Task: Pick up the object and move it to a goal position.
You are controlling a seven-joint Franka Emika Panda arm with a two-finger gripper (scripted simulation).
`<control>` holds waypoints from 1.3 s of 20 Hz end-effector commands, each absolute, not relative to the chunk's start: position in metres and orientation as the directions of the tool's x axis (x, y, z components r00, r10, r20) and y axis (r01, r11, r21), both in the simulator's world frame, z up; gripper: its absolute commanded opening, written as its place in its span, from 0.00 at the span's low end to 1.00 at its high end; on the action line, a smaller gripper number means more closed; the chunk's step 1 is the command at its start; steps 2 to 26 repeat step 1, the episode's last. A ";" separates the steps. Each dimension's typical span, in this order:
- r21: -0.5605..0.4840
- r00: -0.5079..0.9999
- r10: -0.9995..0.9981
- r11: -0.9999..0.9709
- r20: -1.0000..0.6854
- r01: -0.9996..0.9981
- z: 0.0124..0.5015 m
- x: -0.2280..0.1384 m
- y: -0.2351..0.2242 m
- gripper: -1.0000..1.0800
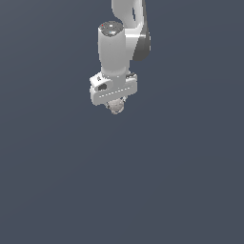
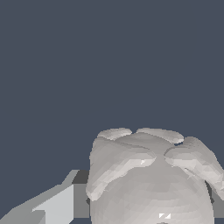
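Observation:
The object (image 1: 116, 107) is a small lumpy off-white thing peeking out beneath the white hand of the arm in the exterior view. My gripper (image 1: 115, 106) points down and is shut on it; the hand covers most of the fingers. In the wrist view the object (image 2: 151, 175) fills the lower right, with knobby ridges over a rounded body. One grey finger (image 2: 54, 205) presses against its side, and the other finger shows in part at the right edge, against its other side.
A flat dark blue-grey floor (image 1: 181, 181) spreads in every direction with no other objects. The white arm (image 1: 125, 33) comes down from the top of the exterior view.

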State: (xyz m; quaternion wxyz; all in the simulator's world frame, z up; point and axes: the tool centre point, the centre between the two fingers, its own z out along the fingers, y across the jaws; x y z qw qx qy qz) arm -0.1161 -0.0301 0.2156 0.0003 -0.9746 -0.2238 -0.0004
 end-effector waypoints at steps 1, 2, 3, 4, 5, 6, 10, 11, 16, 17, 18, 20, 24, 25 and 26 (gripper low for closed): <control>-0.001 0.900 0.437 -0.900 0.000 0.437 0.217 -0.118 -0.031 0.00; -0.001 0.900 0.437 -0.900 0.000 0.437 0.217 -0.118 -0.031 0.00; -0.001 0.900 0.437 -0.900 0.000 0.437 0.217 -0.118 -0.031 0.00; -0.001 0.900 0.437 -0.900 0.000 0.437 0.217 -0.118 -0.031 0.00; -0.001 0.900 0.437 -0.900 0.000 0.437 0.217 -0.118 -0.031 0.00; -0.001 0.900 0.437 -0.900 0.000 0.437 0.217 -0.118 -0.031 0.00; -0.001 0.900 0.437 -0.900 0.000 0.437 0.217 -0.118 -0.031 0.00; -0.001 0.900 0.437 -0.900 0.000 0.437 0.217 -0.118 -0.031 0.00; -0.001 0.900 0.437 -0.900 0.000 0.437 0.217 -0.118 -0.031 0.00; -0.001 0.900 0.437 -0.900 0.000 0.437 0.217 -0.118 -0.031 0.00; -0.001 0.900 0.437 -0.900 0.000 0.437 0.217 -0.118 -0.031 0.00; -0.001 0.900 0.437 -0.900 0.000 0.437 0.217 -0.118 -0.031 0.00; -0.001 0.900 0.437 -0.900 0.000 0.437 0.217 -0.118 -0.031 0.00; -0.001 0.900 0.437 -0.900 0.000 0.437 0.217 -0.118 -0.031 0.00; -0.001 0.900 0.437 -0.900 0.000 0.437 0.217 -0.118 -0.031 0.00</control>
